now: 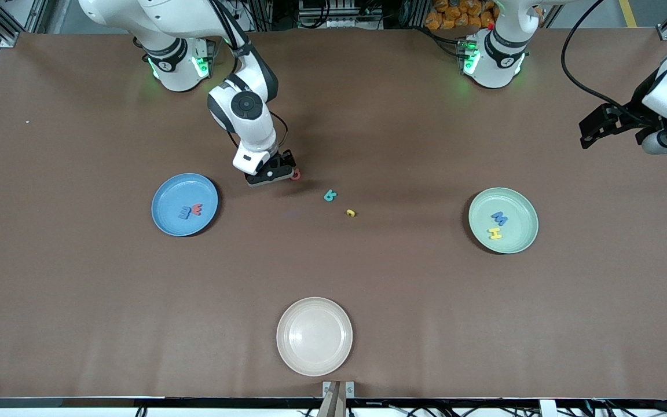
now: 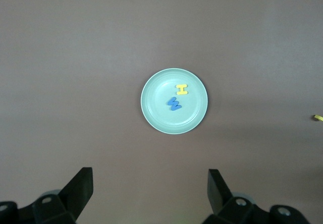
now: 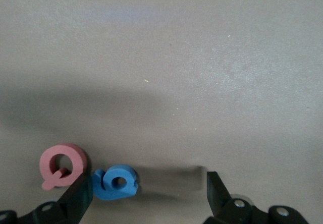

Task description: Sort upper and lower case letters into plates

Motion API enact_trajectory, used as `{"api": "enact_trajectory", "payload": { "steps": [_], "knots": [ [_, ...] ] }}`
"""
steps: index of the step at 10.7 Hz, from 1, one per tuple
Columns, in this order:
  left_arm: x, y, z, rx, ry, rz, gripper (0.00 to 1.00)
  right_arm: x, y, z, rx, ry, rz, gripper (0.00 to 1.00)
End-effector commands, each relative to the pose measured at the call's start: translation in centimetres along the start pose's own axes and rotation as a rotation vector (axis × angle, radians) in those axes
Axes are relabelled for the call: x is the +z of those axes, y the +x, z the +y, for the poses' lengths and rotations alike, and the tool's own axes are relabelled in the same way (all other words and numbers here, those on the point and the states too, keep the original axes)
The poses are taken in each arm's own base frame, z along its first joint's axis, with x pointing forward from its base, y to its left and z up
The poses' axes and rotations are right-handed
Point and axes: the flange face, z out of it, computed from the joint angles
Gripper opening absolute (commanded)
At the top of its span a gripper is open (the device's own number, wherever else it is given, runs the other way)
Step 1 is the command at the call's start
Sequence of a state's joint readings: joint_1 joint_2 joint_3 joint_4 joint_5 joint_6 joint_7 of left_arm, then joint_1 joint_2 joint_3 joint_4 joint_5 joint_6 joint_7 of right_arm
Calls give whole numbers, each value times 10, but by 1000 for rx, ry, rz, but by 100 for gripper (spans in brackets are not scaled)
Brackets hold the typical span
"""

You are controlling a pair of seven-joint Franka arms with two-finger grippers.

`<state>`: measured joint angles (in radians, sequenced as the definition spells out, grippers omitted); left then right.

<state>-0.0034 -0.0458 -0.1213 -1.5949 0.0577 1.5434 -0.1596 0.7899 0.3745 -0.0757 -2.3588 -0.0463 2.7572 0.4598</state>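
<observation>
Down near the front camera we see a cream plate (image 1: 314,336). Farther up, the blue plate (image 1: 184,204) holds two letters and the green plate (image 1: 503,220) holds a blue M (image 1: 499,218) and a yellow H (image 1: 494,233). Between them lie a teal letter (image 1: 330,196) and a yellow letter (image 1: 351,213). Our right gripper (image 3: 146,193) bends down low, fingers spread, by the red letter (image 3: 61,164) and blue letter (image 3: 116,181). Our left gripper (image 2: 150,193) waits up high over the green plate, fingers spread

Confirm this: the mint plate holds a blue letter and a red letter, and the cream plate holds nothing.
Not quite. On the mint plate the letter beside the blue letter is yellow, not red, as the left wrist view shows. The cream plate does hold nothing.
</observation>
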Motion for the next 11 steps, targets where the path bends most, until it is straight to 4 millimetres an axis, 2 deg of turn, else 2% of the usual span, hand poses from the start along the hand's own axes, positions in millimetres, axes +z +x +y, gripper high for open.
{"api": "enact_trajectory", "payload": {
  "steps": [1,7,11],
  "knots": [
    [-5,-3,-3,6,6,-12,100,3,1,-4,10,-18,3,100],
    [-5,-5,-2,8,-4,-20,100,4,5,1,20,-21,6,100],
    [-4,-5,-1,10,-5,-23,100,-1,5,-4,15,-18,10,100]
  ]
}}
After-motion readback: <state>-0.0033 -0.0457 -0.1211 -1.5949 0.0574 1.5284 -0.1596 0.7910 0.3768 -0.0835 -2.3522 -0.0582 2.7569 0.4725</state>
